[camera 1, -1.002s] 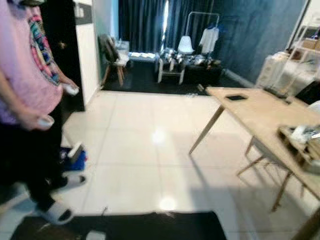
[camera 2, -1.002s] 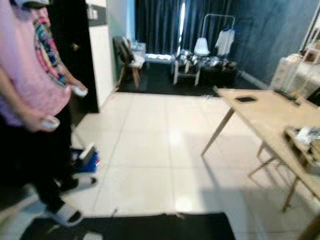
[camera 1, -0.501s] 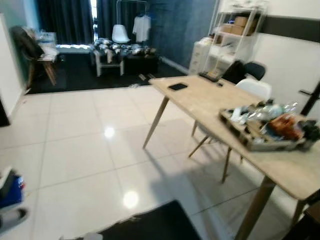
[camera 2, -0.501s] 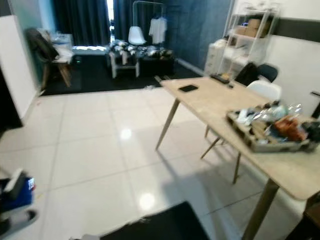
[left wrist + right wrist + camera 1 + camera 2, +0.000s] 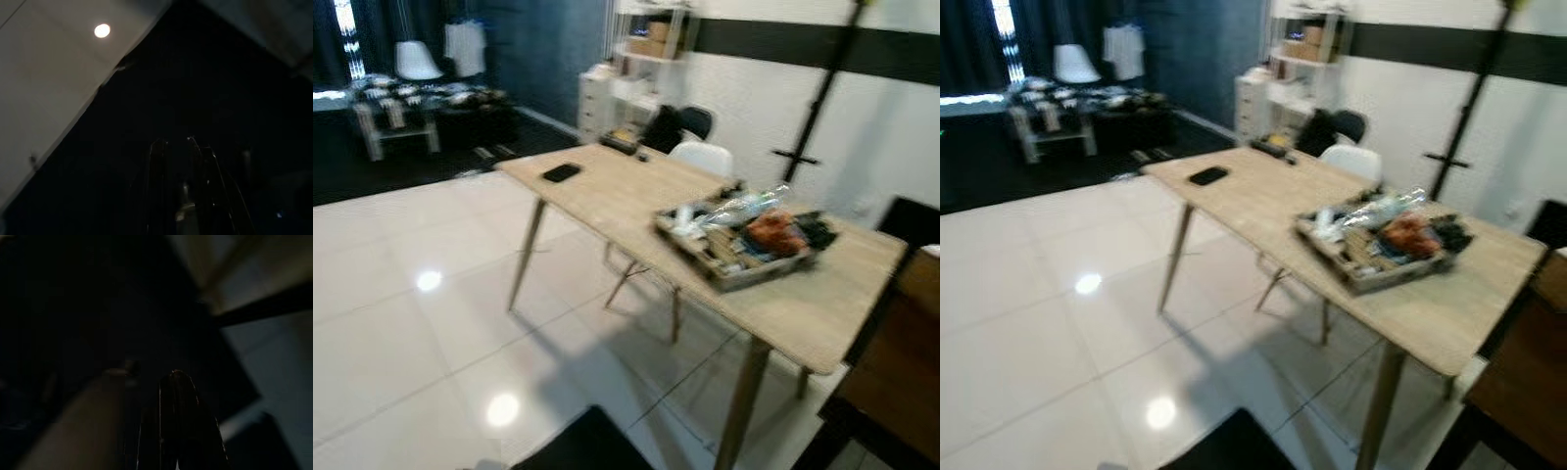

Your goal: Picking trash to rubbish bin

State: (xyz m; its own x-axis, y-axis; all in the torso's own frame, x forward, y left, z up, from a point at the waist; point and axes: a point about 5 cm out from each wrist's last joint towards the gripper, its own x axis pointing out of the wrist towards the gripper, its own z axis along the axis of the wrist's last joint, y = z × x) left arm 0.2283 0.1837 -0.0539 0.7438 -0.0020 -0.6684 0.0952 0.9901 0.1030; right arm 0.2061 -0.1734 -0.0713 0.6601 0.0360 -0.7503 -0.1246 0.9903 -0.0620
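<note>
Trash lay heaped in a shallow tray (image 5: pixel 729 275) on the wooden table (image 5: pixel 626 201), toward that table's near end: crumpled clear plastic (image 5: pixel 744 207), something orange-red (image 5: pixel 771 232) and a dark wad (image 5: pixel 817 230), all soft with blur. A black phone-like slab (image 5: pixel 561 172) sat near the table's far end, a white chair (image 5: pixel 703 157) was tucked in beyond the table, and a dark cabinet (image 5: pixel 891 372) stood just past its near corner. No rubbish bin could be made out. The likeliest trouble, judging from the blur, was closing on the table too fast or at an angle: a hip or arm could clip the near corner or the splayed leg (image 5: pixel 740 401), and loose plastic could slide out of the tray if the table were jolted. Both arms hung low in shade over a dark mat (image 5: pixel 161 98). The left gripper (image 5: pixel 178 147) showed its two fingers close together, seemingly holding nothing; for the right gripper (image 5: pixel 168 396) I could not tell how its fingers stood.
</note>
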